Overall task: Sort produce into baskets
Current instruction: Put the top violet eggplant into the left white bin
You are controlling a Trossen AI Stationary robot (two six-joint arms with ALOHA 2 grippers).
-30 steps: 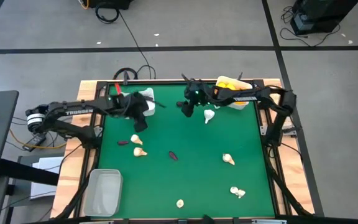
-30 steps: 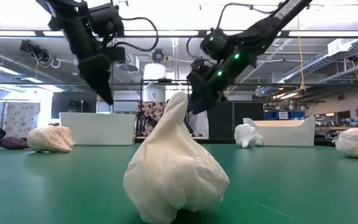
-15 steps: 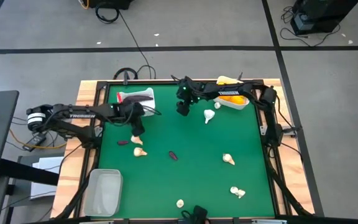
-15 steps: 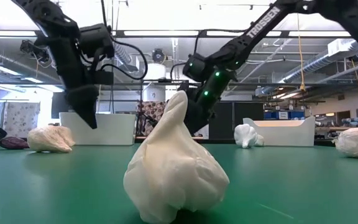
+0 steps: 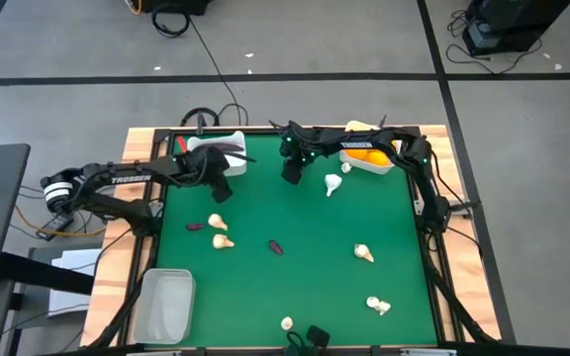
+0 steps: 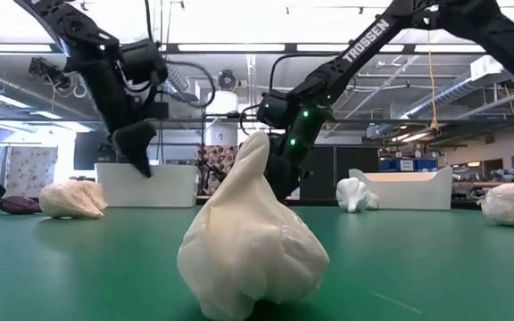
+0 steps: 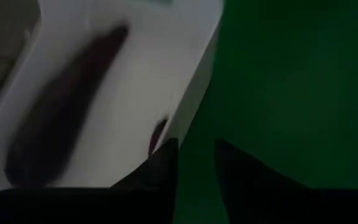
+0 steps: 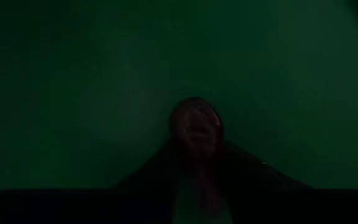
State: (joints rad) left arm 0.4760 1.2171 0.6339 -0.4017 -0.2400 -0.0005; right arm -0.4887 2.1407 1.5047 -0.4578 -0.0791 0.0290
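**Right pincer grasps an eggplant piece at the far edge; left pincer empty beside the eggplant basket**

High view: On the green-topped bench [image 5: 305, 287], the left gripper [image 5: 223, 190] hangs just beside the opaque white rectangular basket [image 5: 228, 144] at the far left corner, which holds dark purple pieces. The right gripper [image 5: 289, 178] reaches across to the middle of the far edge. A second white basket with orange citrus fruits [image 5: 369, 156] stands at the far right corner, and a translucent clear plastic bin [image 5: 166, 305] at the near left corner. Cream-white garlic-like bulbs [image 5: 333, 184] lie scattered over the bench. Two slim dark purple pieces lie towards its left side, apart from both pincers.

Low view: A large cream garlic bulb [image 6: 248, 236] fills the foreground near the near edge. The left pincer points down in front of the white basket. The right pincer's tips are hidden behind that bulb.

Left wrist view: The fingers are all but clenched, with only a sliver of green between them, and hold nothing. A long dark purple eggplant [image 7: 67, 106] lies inside the white basket.

Right wrist view: The fingers are closed on a small dark purple eggplant-like piece [image 8: 194, 123], low over the green surface.
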